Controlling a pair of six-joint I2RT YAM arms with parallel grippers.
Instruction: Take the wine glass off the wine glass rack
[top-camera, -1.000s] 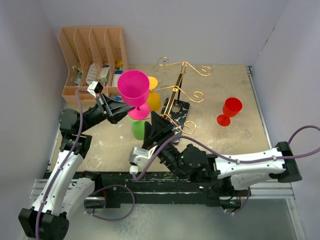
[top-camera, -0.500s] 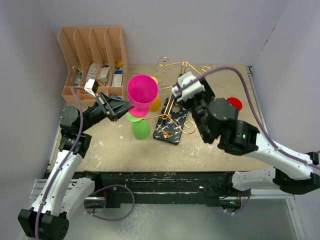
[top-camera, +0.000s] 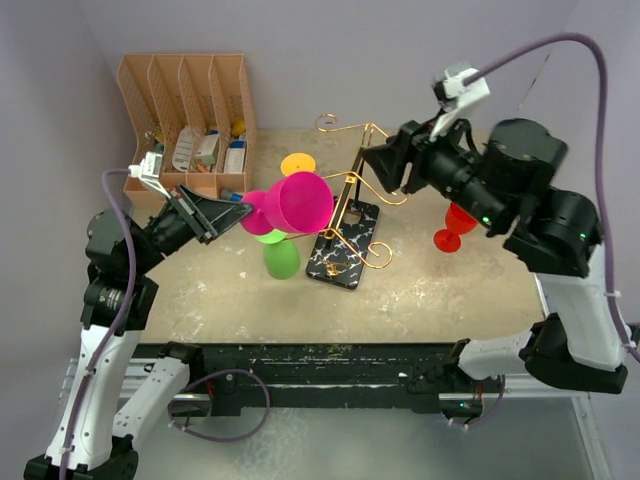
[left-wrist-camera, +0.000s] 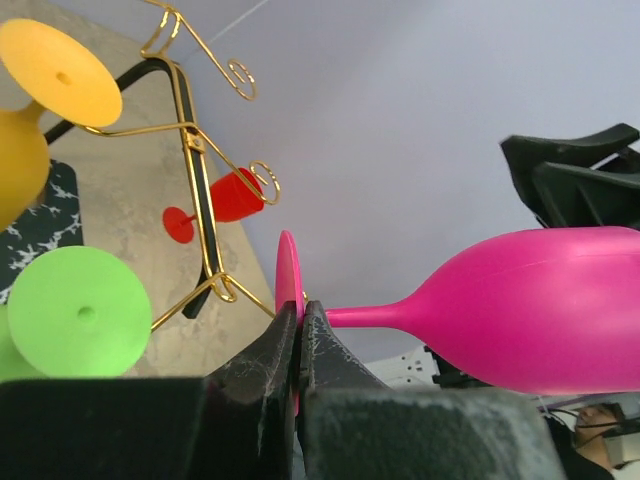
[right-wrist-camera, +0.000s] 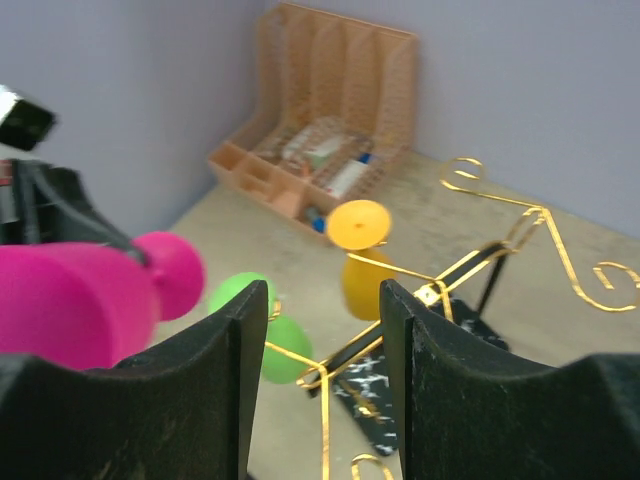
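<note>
My left gripper (top-camera: 242, 207) is shut on the foot (left-wrist-camera: 288, 275) of a pink wine glass (top-camera: 303, 200), which is tilted in the air to the left of the wine glass rack (top-camera: 352, 190). In the left wrist view the pink wine glass (left-wrist-camera: 540, 310) stretches right from my left gripper (left-wrist-camera: 300, 312). The gold wine glass rack (right-wrist-camera: 480, 262) still carries a yellow glass (top-camera: 298, 163) and a green glass (top-camera: 282, 258). High over the rack's right side, my right gripper (top-camera: 374, 165) is open and empty. In its own view my right gripper (right-wrist-camera: 322, 300) looks down on the rack.
A red glass (top-camera: 458, 224) stands upright on the table to the right of the rack. A peach file organiser (top-camera: 190, 120) with small items fills the back left corner. Walls close in the table (top-camera: 420, 285) on the left, back and right.
My left gripper has tipped the pink glass from upright to a slant. The right arm has swung further up to high above the rack's right side.
</note>
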